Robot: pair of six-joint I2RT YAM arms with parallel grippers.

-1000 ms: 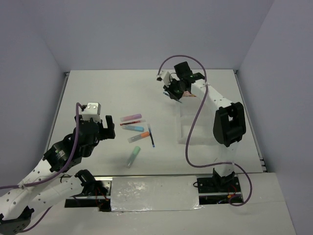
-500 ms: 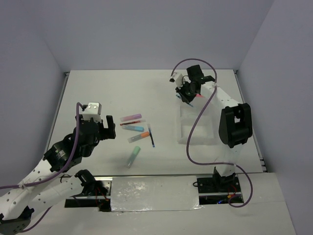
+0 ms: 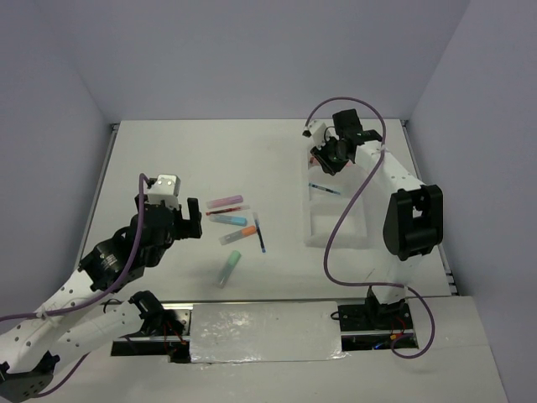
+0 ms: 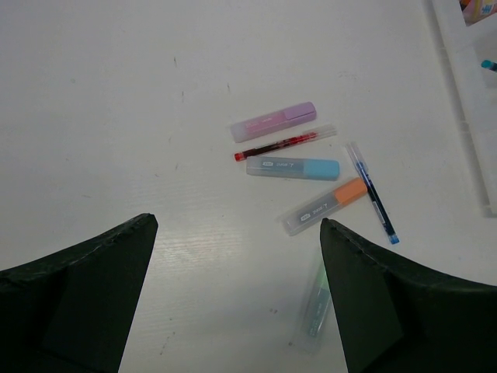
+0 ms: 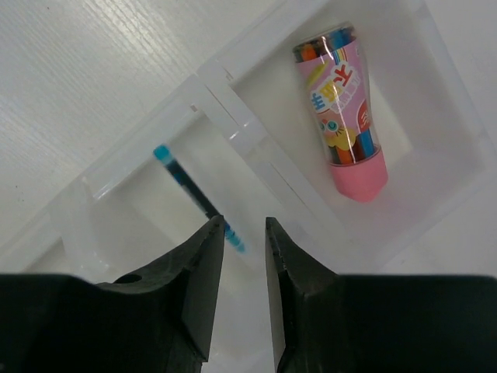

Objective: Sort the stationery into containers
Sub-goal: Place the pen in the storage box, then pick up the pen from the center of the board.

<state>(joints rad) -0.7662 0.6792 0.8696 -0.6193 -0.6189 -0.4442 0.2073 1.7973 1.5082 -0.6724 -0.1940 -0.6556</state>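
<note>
The tray (image 3: pixel 352 227) lies on the right half of the table (image 3: pixel 210 151), its three compartments in a row running from near to far.

The right arm reaches over the tray's far end. Its claw (image 5: pixel 245 225) hangs above the divider between the far and middle compartments, released, the fingers only a narrow gap apart with nothing between them. The left arm is on the left of the table, and its claw (image 4: pixel 237 220) is spread wide and empty, pointing at the loose stationery, apart from it.

The pink tube (image 5: pixel 345 109) lies flat in the far compartment, cap end toward the tray's outer wall. In the top view it is mostly hidden by the right claw.

Four highlighters lie on the table between the left claw and the tray. The pink one (image 4: pixel 273 123) is farthest back, the blue one (image 4: pixel 293 168) just in front of it, and the orange one (image 4: pixel 324 206) nearer again and tilted. The mint one (image 4: pixel 317 299) lies nearest, apart from the others.

A red pen (image 4: pixel 283 144) sits between the pink and blue highlighters. A blue pen (image 4: pixel 373 193) lies just beside the orange highlighter's coloured end; whether they touch cannot be told. A teal-tipped pen (image 5: pixel 194 198) rests slantwise in the middle compartment.
</note>
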